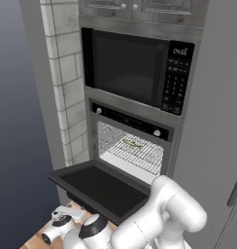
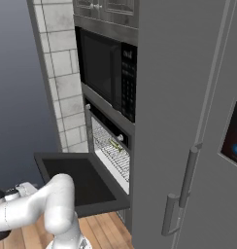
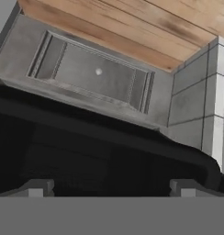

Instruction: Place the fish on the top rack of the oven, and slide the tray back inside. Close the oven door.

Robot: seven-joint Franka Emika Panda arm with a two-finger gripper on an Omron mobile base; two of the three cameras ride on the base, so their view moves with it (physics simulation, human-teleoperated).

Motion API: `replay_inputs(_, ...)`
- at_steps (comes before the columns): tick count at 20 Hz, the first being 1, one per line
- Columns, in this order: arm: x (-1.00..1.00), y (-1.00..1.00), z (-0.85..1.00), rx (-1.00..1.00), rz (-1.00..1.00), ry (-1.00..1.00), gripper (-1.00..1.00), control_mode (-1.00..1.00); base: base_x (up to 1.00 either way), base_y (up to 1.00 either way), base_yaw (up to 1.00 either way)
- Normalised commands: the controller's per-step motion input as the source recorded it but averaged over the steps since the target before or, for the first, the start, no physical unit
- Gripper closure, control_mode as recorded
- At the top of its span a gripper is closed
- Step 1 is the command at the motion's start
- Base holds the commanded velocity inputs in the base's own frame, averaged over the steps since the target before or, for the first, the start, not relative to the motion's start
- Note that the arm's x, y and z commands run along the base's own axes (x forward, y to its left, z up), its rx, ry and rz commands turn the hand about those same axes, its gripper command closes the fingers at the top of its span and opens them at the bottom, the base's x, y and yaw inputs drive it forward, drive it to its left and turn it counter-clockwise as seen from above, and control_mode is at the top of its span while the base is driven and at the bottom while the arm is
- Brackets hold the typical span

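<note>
Gripper (image 3: 112, 186) low under the open door (image 1: 98, 187), jaws wide, empty. Door lies flat, hinged down. Beyond it, fish (image 1: 132, 143) rests on the rack (image 1: 135, 153), which looks pushed inside the oven (image 1: 132, 126). Step in hand: closing. Next: contact door underside, lift upward.

The oven (image 1: 130, 146) has brushed steel trim and a pale, smooth cavity. Its rack (image 1: 135, 154) is thin silver wire. The door (image 1: 98, 187) is matt black. The microwave (image 1: 135, 68) front is dark, glossy glass. The wall tiles (image 1: 67, 82) look rough grey; the floor (image 3: 132, 27) is grained wood.
</note>
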Motion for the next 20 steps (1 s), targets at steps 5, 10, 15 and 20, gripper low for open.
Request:
replay_inputs(5, -0.32, 0.09, -1.00, -0.20, -0.17, -0.20, -1.00, -1.00, 0.00, 0.00, 0.00)
replay_inputs(10, -0.18, 0.12, -1.00, -0.17, -0.16, -0.18, -1.00, -1.00, 0.00, 0.00, 0.00)
replay_inputs(15, -0.01, 0.18, -1.00, -0.13, -0.16, -0.12, -1.00, -1.00, 0.00, 0.00, 0.00)
replay_inputs(20, -0.12, 0.36, -1.00, -0.12, -0.17, -0.09, -1.00, -1.00, 0.00, 0.00, 0.00)
